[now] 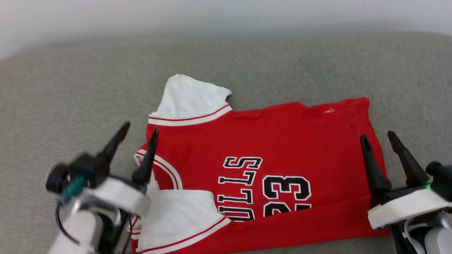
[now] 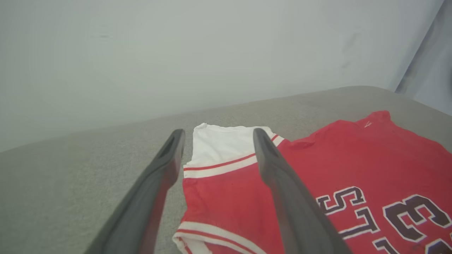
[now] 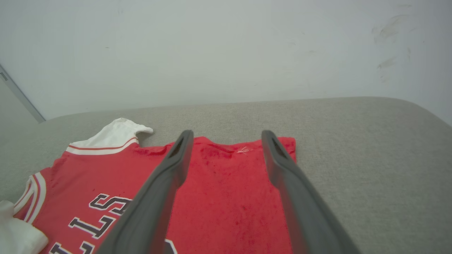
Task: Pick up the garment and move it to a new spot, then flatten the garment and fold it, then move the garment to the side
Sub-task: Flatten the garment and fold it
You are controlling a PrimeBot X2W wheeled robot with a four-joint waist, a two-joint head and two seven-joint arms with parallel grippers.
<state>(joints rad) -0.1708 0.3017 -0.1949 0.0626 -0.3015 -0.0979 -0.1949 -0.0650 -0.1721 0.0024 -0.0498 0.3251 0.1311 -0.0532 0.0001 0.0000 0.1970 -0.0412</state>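
- Garment (image 1: 282,141) lies spread on the grey cushion (image 1: 70,88), about midway across its width and well short of its far edge, where the cushion meets the pale wall (image 1: 212,14).
- Its long axis runs along the cushion from left to right: the collar (image 1: 166,169) points to the left end, the hem (image 1: 374,141) to the right end.
- The black print (image 1: 268,187) lies sideways, the tops of its letters towards the collar.
- One white sleeve (image 1: 190,97) sticks out towards the far edge; the other sleeve (image 1: 176,215) is folded in over the red body at the near left.
- A red strip of cloth along the near side lies over the lower part of the print, so the first letter and part of the number are hidden.
- The near left corner of the cloth is cut off by the head view's bottom edge, and the left arm covers part of the near sleeve.
- The left gripper (image 1: 140,128), blurred in the head view, has its fingers spread at the collar end, one over cloth and one over bare cushion.
- The right gripper (image 1: 377,135) is spread wide at the hem, its fingers either side of that edge.
- No finger touches the cloth.
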